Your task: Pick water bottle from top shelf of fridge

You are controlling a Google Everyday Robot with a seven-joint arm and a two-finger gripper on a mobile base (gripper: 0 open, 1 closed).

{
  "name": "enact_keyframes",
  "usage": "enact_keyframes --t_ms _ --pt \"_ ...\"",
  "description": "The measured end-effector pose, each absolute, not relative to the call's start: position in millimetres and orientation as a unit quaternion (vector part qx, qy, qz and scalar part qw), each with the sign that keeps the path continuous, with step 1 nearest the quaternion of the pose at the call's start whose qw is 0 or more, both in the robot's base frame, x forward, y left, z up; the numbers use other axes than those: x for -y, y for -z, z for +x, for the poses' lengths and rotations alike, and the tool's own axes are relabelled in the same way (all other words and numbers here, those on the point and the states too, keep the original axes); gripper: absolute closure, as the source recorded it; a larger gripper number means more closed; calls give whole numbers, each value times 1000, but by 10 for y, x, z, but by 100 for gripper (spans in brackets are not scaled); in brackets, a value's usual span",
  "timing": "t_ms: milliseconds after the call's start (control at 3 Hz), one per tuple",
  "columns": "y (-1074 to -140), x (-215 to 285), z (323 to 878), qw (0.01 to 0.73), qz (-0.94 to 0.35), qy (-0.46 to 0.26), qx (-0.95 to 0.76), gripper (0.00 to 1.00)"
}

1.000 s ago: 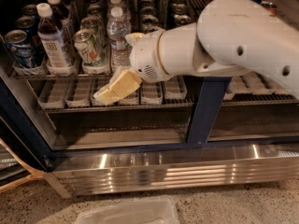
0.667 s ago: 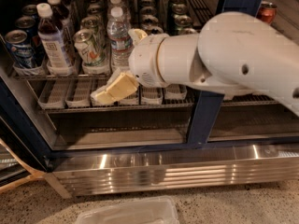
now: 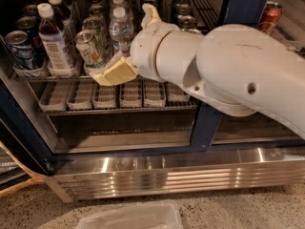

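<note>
Currently the pick is not yet made: the water bottle (image 3: 121,28) stands upright on the top shelf (image 3: 33,77) of the fridge (image 3: 240,4). The tool (image 3: 124,42) is at the bottle, its fingers (image 3: 114,71) spread, one low in front, one to the right. By my judgement, closing and lifting out remain. Labels on the bottle, the neighbouring can (image 3: 90,46) and the purple drink (image 3: 53,39) are unreadable
</note>
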State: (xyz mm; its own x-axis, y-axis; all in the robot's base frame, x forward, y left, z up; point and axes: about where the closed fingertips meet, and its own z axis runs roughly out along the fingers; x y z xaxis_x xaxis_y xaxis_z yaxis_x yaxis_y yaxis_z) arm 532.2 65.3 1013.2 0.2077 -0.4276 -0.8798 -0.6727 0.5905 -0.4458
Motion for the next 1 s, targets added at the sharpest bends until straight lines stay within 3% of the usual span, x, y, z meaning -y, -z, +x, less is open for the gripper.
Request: enact_keyframes --t_ms 333,1000 --pt "-10132 -653 5322 639 -442 -96 -622 0" --pt "-10132 -654 5322 639 -442 -96 -622 23"
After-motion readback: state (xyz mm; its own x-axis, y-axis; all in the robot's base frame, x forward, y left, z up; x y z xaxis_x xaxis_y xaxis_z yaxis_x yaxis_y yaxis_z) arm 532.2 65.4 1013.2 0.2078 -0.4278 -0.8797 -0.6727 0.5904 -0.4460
